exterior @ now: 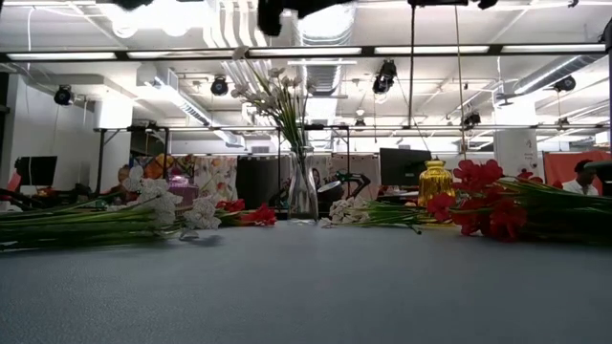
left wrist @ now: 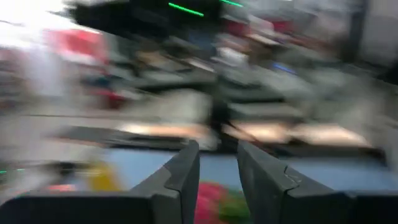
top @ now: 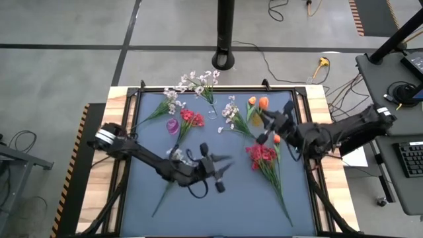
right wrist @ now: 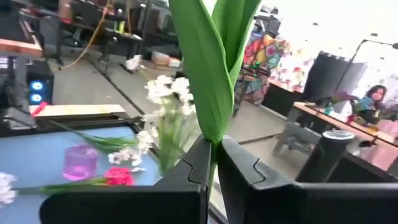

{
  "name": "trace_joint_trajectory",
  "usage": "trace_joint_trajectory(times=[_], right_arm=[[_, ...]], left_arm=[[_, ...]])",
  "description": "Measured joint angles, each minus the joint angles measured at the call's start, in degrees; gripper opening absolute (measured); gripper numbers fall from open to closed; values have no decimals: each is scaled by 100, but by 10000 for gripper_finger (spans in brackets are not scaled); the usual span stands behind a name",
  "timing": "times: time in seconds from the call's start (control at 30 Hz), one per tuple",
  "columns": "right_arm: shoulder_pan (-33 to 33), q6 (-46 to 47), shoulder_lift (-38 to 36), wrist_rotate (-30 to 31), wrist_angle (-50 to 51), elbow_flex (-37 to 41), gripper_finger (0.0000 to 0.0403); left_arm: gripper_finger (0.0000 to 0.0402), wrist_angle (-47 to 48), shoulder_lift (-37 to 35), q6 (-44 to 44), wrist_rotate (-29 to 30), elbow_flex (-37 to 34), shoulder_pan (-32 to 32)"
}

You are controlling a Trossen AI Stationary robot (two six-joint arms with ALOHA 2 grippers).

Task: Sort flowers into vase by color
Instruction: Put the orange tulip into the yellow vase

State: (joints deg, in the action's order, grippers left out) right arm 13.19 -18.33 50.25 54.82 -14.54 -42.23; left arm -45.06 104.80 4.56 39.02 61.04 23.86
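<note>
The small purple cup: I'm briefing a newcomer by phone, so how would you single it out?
On the dark mat, look to the far left part, near the clear vase of white blossoms. The small purple cup sits among loose sprays beside a red flower spray. It is the only translucent magenta container there.

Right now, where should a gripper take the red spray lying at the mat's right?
I would grip the red spray on its bare stem, coming from above with fingers across it: it lies flat, and the blossoms are bulky.
</note>
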Motion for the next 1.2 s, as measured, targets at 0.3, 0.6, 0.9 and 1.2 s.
trace_joint_trajectory(times=[0.3, 0.6, 0.9, 1.2], right_arm=[[-2106, 1054, -890, -2948, 1802, -303, 13], [-2937, 1391, -1345, -3382, 2212, -106, 13], [-3016, 1321, -1102, -2629, 2200, 142, 13], [-3012, 1438, -994, -2630, 2012, 174, 13]], left_arm=[[73, 3146, -1283, -1022, -1569, -7, 16], [72, 4311, -1862, -1628, -548, -15, 50], [72, 5032, -1889, -2077, -198, -20, 48], [72, 5311, -1890, -2098, -196, -20, 48]])
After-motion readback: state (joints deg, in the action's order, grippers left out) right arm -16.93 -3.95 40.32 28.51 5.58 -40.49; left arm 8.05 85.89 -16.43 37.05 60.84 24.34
